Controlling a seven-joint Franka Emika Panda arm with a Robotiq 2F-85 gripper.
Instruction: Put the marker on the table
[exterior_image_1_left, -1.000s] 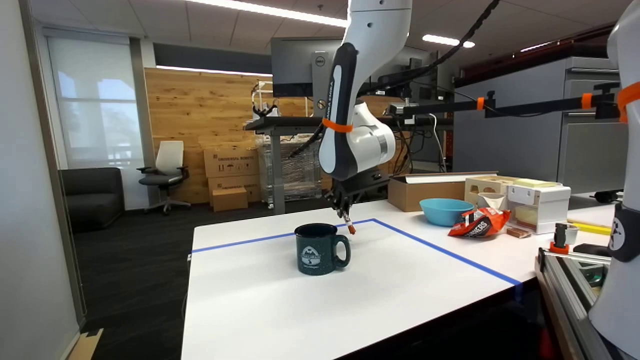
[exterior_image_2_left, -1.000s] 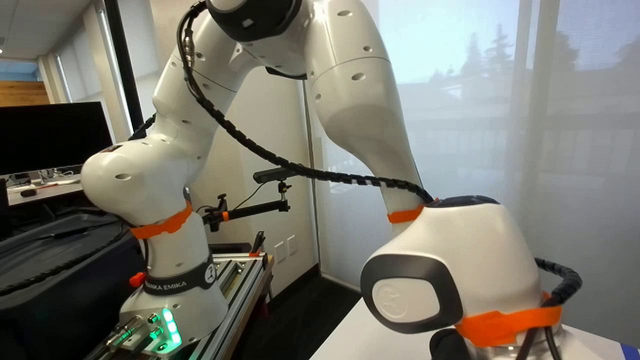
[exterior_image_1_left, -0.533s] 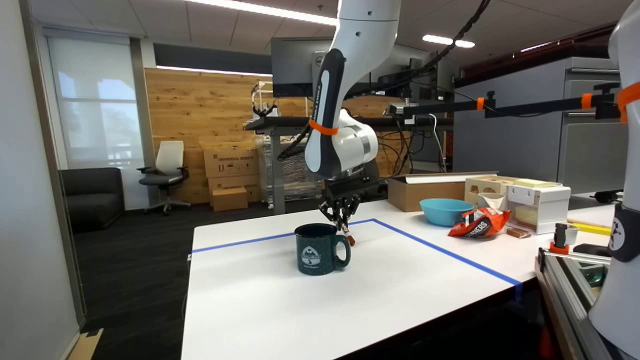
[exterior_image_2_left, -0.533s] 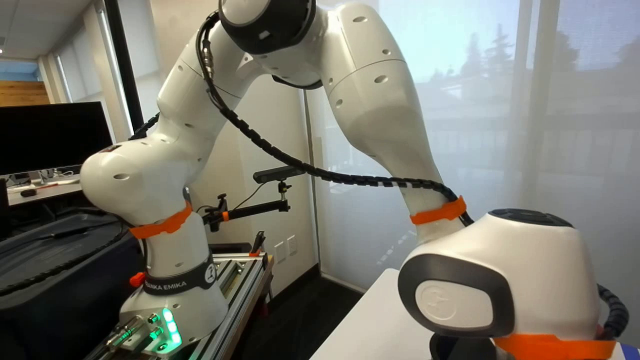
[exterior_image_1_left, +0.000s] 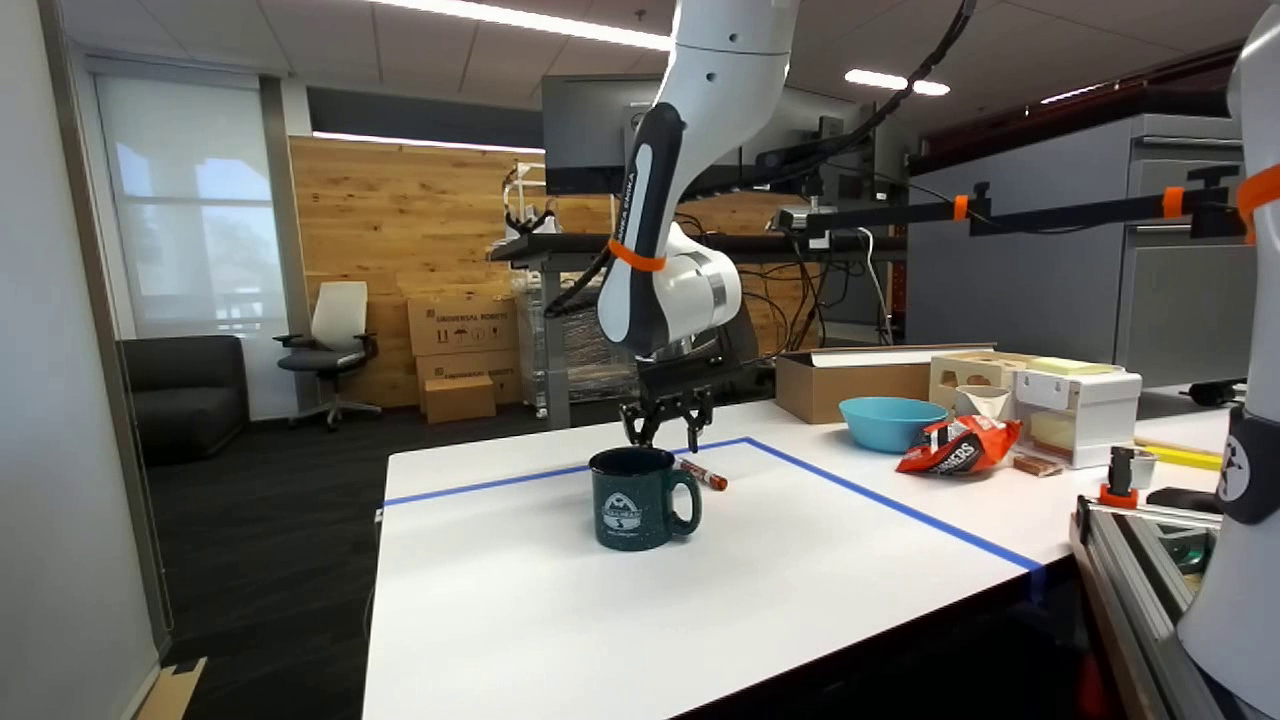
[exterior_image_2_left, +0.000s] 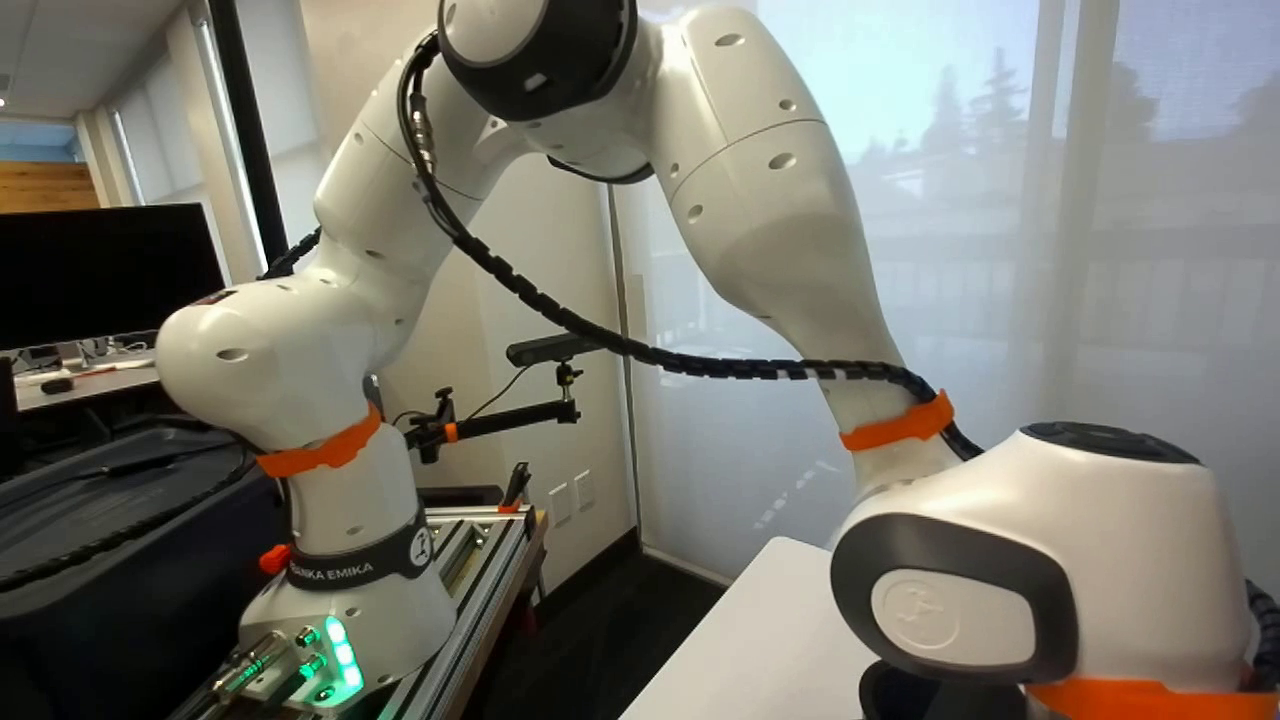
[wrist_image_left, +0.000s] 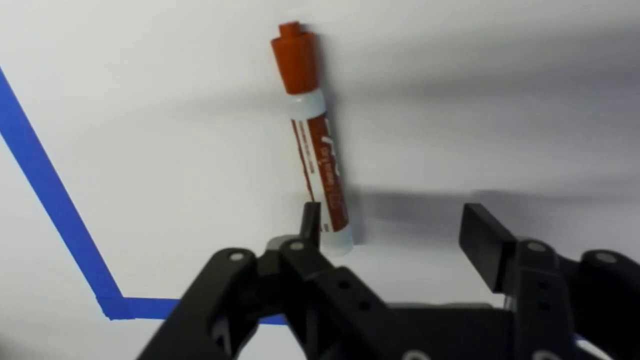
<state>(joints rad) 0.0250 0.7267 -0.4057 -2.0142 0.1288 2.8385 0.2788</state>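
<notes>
The marker (wrist_image_left: 325, 170), white with a reddish-brown label and orange-red cap, lies on its side on the white table (exterior_image_1_left: 540, 620). In an exterior view the marker (exterior_image_1_left: 706, 475) is just behind the mug's handle, its far end partly hidden by the mug. My gripper (exterior_image_1_left: 668, 443) is above the table behind the mug, open and holding nothing. From the wrist, the gripper (wrist_image_left: 391, 220) shows its fingers wide apart; the left fingertip (wrist_image_left: 311, 220) overlaps the marker's lower end in the picture, and contact cannot be told.
A dark green mug (exterior_image_1_left: 628, 508) stands upright in front of the gripper. Blue tape (exterior_image_1_left: 880, 500) marks the table. Farther right are a blue bowl (exterior_image_1_left: 890, 424), a red snack bag (exterior_image_1_left: 962, 444), a cardboard box (exterior_image_1_left: 850, 380) and a white box (exterior_image_1_left: 1076, 415).
The arm came down and toward the mug with the marker between its fingers, then the gripper opened. The marker dropped from a tilted hold to lying on the table, and the gripper ended slightly lower.
</notes>
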